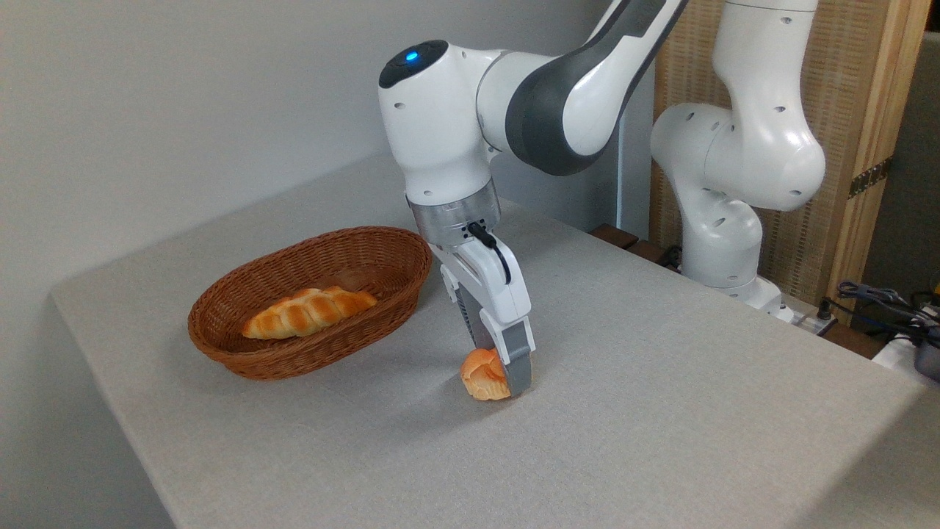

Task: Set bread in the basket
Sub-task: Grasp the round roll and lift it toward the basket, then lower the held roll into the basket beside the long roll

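The bread (481, 376), a small knotted golden-orange bun, sits at table level right of the basket. My gripper (501, 371) reaches down over it at a slant, and the bun sits between the two fingers. The near grey finger (518, 364) covers the bun's right side, while the far one is mostly hidden behind it. The bun looks tipped on its side and touches or nearly touches the cloth. The oval brown wicker basket (400, 253) stands to the left, about a hand's width from the bun.
A long braided golden loaf (308, 311) lies inside the basket. The grey table cloth (661, 411) stretches right and forward of the bun. The arm's white base (723, 250) stands at the back right, with cables (881, 297) beside it.
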{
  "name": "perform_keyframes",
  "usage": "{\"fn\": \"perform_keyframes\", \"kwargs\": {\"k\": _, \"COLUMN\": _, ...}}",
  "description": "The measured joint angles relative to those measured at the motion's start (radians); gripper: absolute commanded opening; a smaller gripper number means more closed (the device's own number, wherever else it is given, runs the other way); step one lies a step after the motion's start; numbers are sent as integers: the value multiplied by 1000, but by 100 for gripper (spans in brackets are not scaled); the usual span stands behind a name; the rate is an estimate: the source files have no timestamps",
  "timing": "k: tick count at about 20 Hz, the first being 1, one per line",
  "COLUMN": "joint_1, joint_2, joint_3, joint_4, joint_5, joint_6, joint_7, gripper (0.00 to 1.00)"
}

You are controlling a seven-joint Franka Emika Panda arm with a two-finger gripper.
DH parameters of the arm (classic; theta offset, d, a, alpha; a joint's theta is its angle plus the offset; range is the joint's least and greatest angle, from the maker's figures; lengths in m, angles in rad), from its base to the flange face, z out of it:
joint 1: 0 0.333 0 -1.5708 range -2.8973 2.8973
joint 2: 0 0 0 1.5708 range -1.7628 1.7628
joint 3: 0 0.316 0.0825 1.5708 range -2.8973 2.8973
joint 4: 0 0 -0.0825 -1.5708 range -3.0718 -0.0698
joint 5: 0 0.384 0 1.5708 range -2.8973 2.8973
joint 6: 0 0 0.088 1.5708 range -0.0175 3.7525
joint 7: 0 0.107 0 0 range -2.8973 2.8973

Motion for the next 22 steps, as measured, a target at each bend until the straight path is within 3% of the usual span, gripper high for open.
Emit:
{"fn": "perform_keyframes", "kwargs": {"k": 9, "joint_1": 0, "joint_2": -1, "joint_3": 0, "joint_4": 3, "joint_5": 0, "joint_6": 0, "joint_7": 5, "gripper": 54}}
{"fn": "perform_keyframes", "kwargs": {"k": 12, "joint_1": 0, "joint_2": -2, "joint_3": 0, "joint_4": 60, "joint_5": -12, "joint_6": -47, "joint_7": 5, "gripper": 54}}
{"fn": "perform_keyframes", "kwargs": {"k": 18, "joint_1": 0, "joint_2": -6, "joint_3": -28, "joint_4": 339, "joint_5": -237, "joint_6": -274, "joint_7": -13, "gripper": 56}}
{"fn": "perform_keyframes", "kwargs": {"k": 20, "joint_1": -1, "joint_2": 1, "joint_3": -83, "joint_4": 362, "joint_5": -290, "joint_6": -281, "joint_7": -74, "gripper": 65}}
{"fn": "perform_keyframes", "kwargs": {"k": 22, "joint_1": -2, "joint_2": 24, "joint_3": -168, "joint_4": 363, "joint_5": -308, "joint_6": -260, "joint_7": -155, "gripper": 69}}
